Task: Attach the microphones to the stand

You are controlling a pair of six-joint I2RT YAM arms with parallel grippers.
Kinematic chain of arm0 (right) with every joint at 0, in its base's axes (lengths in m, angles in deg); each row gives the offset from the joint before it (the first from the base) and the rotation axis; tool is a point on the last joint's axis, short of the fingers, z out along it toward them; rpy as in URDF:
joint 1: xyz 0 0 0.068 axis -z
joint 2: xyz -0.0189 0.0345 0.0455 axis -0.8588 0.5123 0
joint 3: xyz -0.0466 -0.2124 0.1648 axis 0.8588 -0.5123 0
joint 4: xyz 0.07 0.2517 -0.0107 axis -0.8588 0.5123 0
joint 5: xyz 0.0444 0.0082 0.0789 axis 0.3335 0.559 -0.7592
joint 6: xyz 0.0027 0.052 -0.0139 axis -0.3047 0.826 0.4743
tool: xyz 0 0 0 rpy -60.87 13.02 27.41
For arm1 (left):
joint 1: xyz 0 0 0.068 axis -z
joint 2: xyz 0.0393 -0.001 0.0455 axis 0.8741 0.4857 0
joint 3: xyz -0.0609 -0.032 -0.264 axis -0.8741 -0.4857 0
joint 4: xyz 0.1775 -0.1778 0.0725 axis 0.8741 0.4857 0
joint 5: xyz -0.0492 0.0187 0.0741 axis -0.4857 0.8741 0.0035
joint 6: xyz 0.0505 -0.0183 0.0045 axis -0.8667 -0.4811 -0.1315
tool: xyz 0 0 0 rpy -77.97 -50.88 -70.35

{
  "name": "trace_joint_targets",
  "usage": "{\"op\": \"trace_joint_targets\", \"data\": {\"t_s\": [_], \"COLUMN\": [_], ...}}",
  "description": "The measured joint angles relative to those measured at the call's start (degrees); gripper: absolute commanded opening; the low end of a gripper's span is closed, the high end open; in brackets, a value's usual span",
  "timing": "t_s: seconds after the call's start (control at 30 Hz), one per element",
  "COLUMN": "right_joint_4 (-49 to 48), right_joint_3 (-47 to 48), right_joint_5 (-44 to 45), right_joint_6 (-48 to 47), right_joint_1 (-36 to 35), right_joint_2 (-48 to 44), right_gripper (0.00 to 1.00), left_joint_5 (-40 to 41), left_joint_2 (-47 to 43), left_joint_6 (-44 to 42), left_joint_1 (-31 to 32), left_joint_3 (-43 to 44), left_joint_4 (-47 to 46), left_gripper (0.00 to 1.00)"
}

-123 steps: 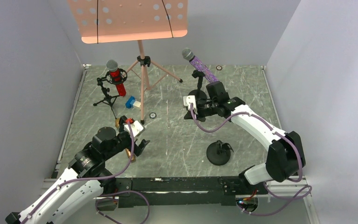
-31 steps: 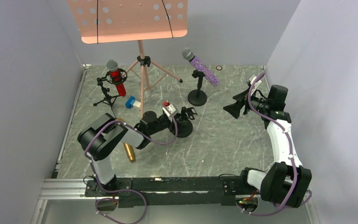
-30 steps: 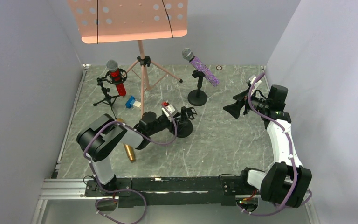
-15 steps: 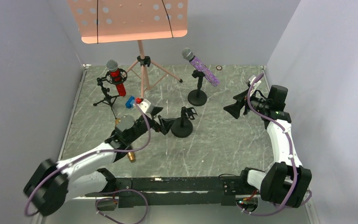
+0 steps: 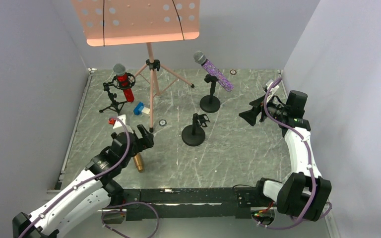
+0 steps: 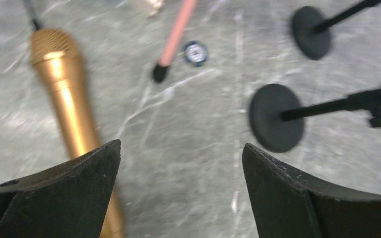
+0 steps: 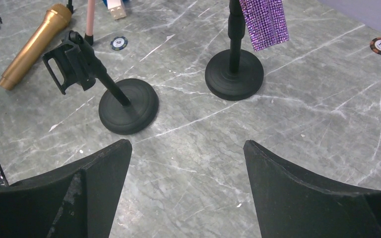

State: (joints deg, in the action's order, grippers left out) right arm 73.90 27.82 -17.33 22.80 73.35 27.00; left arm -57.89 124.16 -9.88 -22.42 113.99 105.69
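Note:
The gold microphone (image 5: 138,161) lies flat on the table at the near left, and it also shows in the wrist views (image 6: 68,101) (image 7: 33,45). My left gripper (image 5: 146,137) (image 6: 181,146) hovers open just beside it, holding nothing. An empty black stand (image 5: 194,134) (image 6: 276,124) (image 7: 128,105) is upright mid-table, its clip (image 7: 72,62) unfilled. The red microphone (image 5: 124,85) sits in a small tripod stand at the back left. The purple microphone (image 5: 216,74) (image 7: 263,22) sits tilted in a round-base stand (image 7: 234,74). My right gripper (image 5: 246,113) (image 7: 187,144) is open at the right, above the table.
A pink music stand (image 5: 151,69) rises at the back centre, one leg tip (image 6: 159,72) near my left gripper. A blue-and-white block (image 5: 140,109) lies by it. Poker chips (image 5: 162,122) (image 5: 233,72) dot the table. Walls close in left and right.
My left arm has pulled back from the empty stand to the near left, opened wide, and now hangs by the gold microphone. The right arm has moved to the right, risen a little and opened.

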Motion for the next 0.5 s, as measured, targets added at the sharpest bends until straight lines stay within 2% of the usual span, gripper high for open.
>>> {"op": "trace_joint_targets", "data": {"t_s": [0.13, 0.33, 0.43, 0.5], "right_joint_4": [0.0, 0.0, 0.0, 0.0], "right_joint_3": [-0.1, -0.1, -0.1, -0.1], "right_joint_5": [0.0, 0.0, 0.0, 0.0], "right_joint_6": [0.1, 0.1, 0.1, 0.1], "right_joint_1": [0.0, 0.2, 0.4, 0.5], "right_joint_2": [0.0, 0.0, 0.0, 0.0], "right_gripper": [0.89, 0.9, 0.9, 0.9], "left_joint_5": [3.0, 2.2, 1.3, 0.6], "left_joint_2": [2.3, 9.9, 15.7, 20.2], "left_joint_6": [4.6, 7.6, 8.8, 9.7], "left_joint_1": [-3.0, -10.6, -13.6, -15.1], "left_joint_3": [-0.2, -1.1, -1.0, -1.0], "left_joint_4": [6.7, 8.4, 8.4, 8.5], "left_gripper": [0.94, 0.85, 0.77, 0.68]}}
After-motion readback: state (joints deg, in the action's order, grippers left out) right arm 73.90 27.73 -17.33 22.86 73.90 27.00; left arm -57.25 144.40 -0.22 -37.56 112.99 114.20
